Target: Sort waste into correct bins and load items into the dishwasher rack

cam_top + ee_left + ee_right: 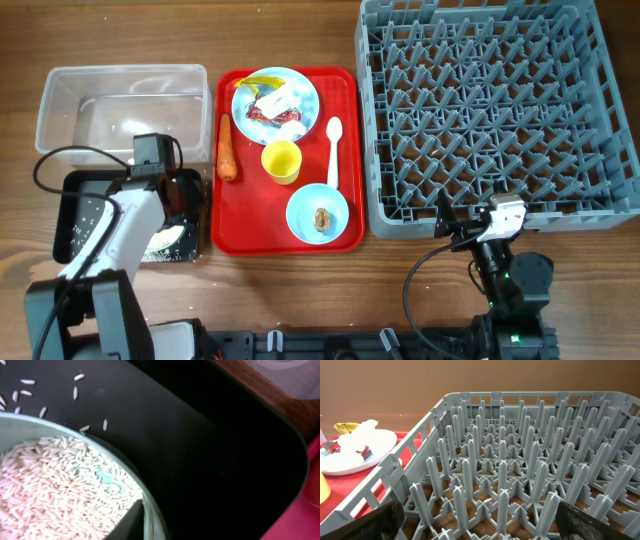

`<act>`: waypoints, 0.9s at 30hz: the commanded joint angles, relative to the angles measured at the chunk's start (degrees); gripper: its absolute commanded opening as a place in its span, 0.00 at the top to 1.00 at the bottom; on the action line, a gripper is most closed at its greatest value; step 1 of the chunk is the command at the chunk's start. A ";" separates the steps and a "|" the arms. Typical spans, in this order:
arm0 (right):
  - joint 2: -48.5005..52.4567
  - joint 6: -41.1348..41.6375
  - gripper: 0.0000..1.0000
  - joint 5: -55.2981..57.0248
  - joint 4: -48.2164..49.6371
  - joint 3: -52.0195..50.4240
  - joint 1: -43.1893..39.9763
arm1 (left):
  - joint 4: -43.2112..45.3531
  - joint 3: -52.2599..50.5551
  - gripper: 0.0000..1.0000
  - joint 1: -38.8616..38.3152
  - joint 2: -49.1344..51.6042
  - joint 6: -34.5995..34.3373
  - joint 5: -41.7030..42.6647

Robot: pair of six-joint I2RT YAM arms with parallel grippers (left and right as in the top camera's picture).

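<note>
Left wrist view, we've got the pale blue bowl (50,422) heaped with white rice grains (45,490) in the black tray (200,460), stray grains beside it. Our left gripper (135,520) is closing on its rim. Our right gripper (480,525) gapes wide, facing the dishwasher rack (520,460).

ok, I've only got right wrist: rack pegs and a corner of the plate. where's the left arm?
Observer: The left arm is over the black tray, just left of the red tray.
Operator: holding anything?
Observer: One finger sits inside the rim of a pale blue bowl full of rice. I can't tell whether it's clamped.
Operator: any rice in the bin?
Observer: A few loose grains lie on the black tray beside the bowl.
</note>
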 commanded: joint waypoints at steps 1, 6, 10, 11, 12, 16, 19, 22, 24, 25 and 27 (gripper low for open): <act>-0.15 -0.28 0.00 0.39 0.33 -0.04 -0.20 | 0.57 0.02 0.89 -0.15 -0.31 0.04 -2.21; -0.15 -0.28 0.00 0.39 0.33 -0.04 -0.20 | 0.35 0.04 0.96 -0.15 -1.95 0.04 -3.76; -0.15 -0.26 0.01 0.39 0.33 -0.04 -0.20 | 0.50 0.09 0.96 -0.15 -3.02 0.04 -3.74; -0.15 -0.28 0.00 0.39 0.33 -0.04 -0.20 | 0.50 0.09 0.96 -0.15 -3.41 0.04 -3.74; -0.15 -0.28 0.00 0.39 0.33 -0.04 -0.20 | 0.48 0.09 0.96 -0.15 -3.96 0.04 -3.74; -0.15 -0.31 0.00 0.37 0.33 -0.04 -0.20 | -0.37 0.24 0.96 -0.13 -7.50 0.35 -3.72; -0.15 -0.28 0.00 0.39 0.33 -0.04 -0.20 | -0.37 0.31 0.96 -0.13 -11.96 1.84 -3.43; -0.15 -0.31 0.00 0.39 0.33 -0.04 -0.20 | -0.57 0.31 0.96 -0.13 -17.14 3.52 1.07; -0.15 -0.28 0.00 0.37 0.33 -0.04 -0.20 | -0.81 0.31 0.96 -0.13 -19.37 3.52 2.01; -0.15 -0.28 0.00 0.39 0.33 -0.04 -0.20 | -0.98 0.31 0.96 -0.13 -20.76 3.87 2.54; -0.15 -0.28 0.00 0.37 0.33 -0.04 -0.20 | -1.05 0.31 0.96 -0.09 -23.47 4.85 3.21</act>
